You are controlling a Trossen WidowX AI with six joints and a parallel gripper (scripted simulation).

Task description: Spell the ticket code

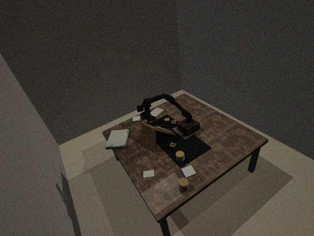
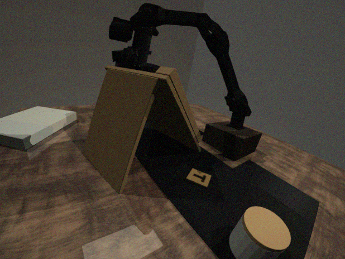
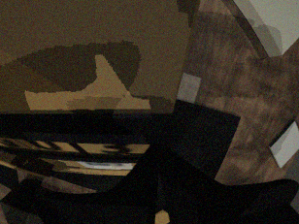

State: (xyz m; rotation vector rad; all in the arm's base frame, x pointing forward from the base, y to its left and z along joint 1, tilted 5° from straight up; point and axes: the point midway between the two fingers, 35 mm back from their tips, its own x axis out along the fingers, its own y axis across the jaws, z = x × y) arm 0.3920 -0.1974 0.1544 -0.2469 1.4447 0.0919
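Note:
A tan A-frame board [image 1: 148, 137] [image 2: 117, 123] [image 3: 97, 20] stands at the edge of a black mat [image 1: 195, 148] [image 2: 223, 201]. Its letter rail [image 1: 164, 130] runs along the slanted face on the arm's side. My gripper [image 1: 147, 119] [image 2: 131, 62] is shut at the board's top ridge, with its fingertips hidden behind the ridge in the top and exterior views. In the wrist view the dark fingers fill the lower part, over the rail's strips [image 3: 83, 155]. A tile marked T [image 1: 173, 144] [image 2: 199, 177] lies flat on the mat. Two more tiles [image 1: 166, 119] [image 1: 174, 122] lie behind the board.
The arm's base block [image 1: 188, 126] [image 2: 231, 138] sits beside the board. Two cork-lidded jars [image 1: 180, 155] [image 2: 260, 234] [image 1: 183, 184] stand in front. A white book [image 1: 117, 138] [image 2: 33, 123], a white box [image 1: 157, 112] and small white cards [image 1: 148, 173] [image 1: 188, 171] [image 1: 136, 118] lie around.

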